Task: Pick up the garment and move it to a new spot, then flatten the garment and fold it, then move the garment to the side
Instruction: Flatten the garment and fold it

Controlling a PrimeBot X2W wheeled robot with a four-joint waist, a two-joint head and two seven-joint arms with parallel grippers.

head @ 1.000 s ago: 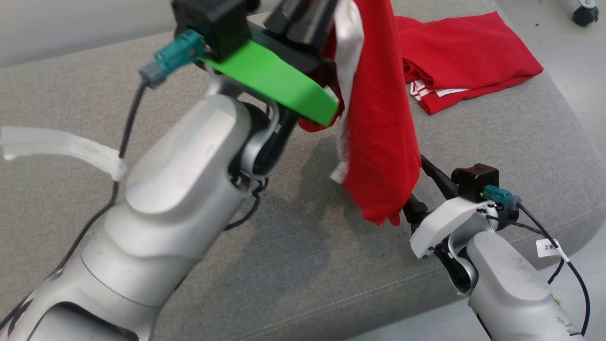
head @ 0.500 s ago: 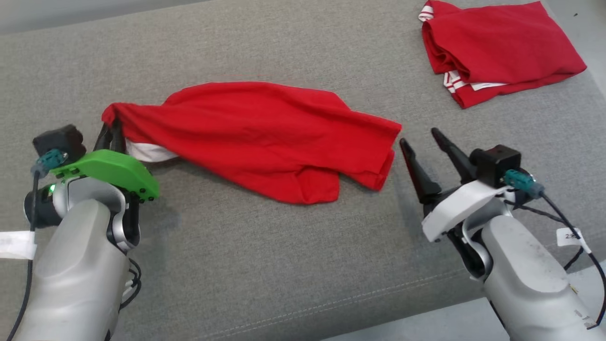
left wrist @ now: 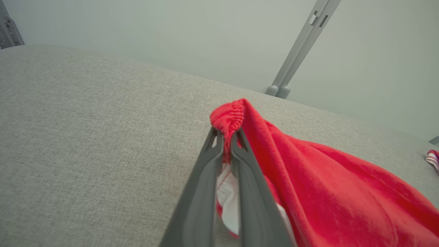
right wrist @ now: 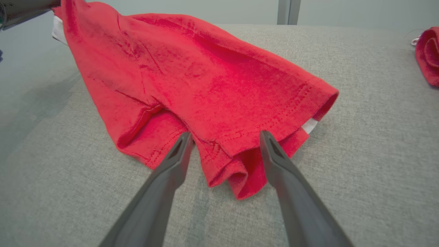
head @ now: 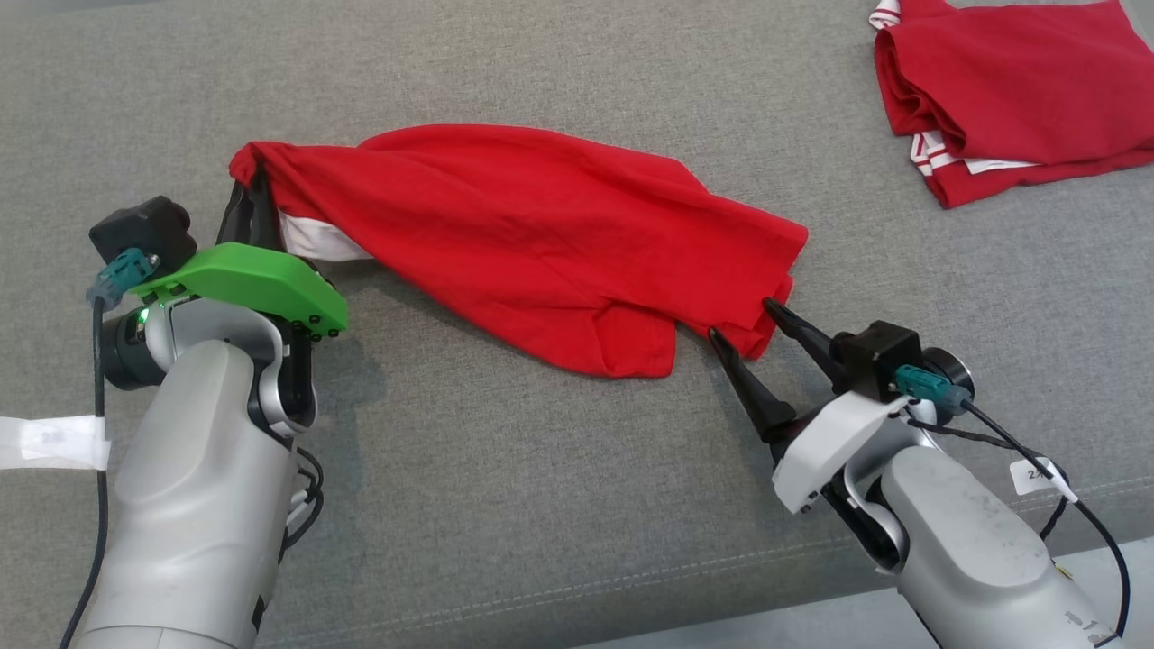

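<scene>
Here, the left hand is pinching a corner of the red garment, while the right hand, spread wide, is straddling its opposite hem.

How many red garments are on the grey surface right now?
2. The crumpled garment lies midway across the grey surface, one end pinched by the left gripper; the folded garment sits at its far right corner.
</scene>
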